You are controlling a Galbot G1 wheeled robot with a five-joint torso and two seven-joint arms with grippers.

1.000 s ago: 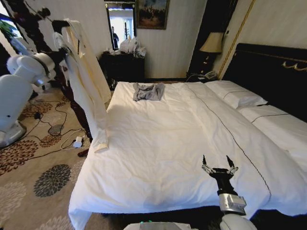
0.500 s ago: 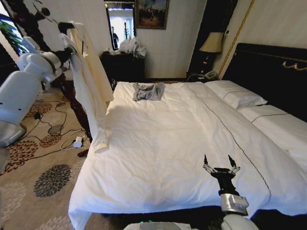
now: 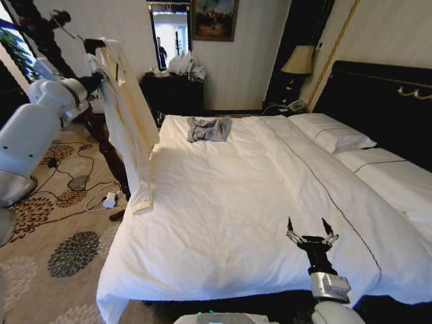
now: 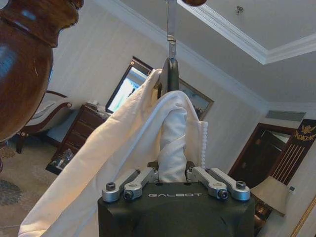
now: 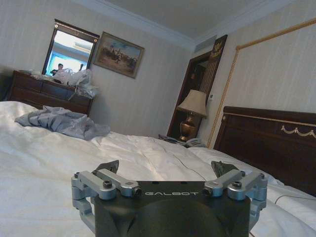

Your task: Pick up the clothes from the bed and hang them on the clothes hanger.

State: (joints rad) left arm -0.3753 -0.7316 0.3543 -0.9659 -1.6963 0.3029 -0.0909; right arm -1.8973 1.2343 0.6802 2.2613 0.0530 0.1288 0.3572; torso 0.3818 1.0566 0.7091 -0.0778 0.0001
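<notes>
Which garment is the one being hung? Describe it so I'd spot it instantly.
Start at the bed and look past its left edge. There the clothes hang full length, shut in the raised left end effector, on the clothes hanger. They are long and cream, unlike the small grey garment crumpled on the duvet.

Soft, even room light; bright mirror (image 3: 169,35) glare.

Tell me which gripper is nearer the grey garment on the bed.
Neither clearly. The left gripper holds the cream garment beside the bed's far corner; the right gripper hovers open over the near edge, from the grey garment.
</notes>
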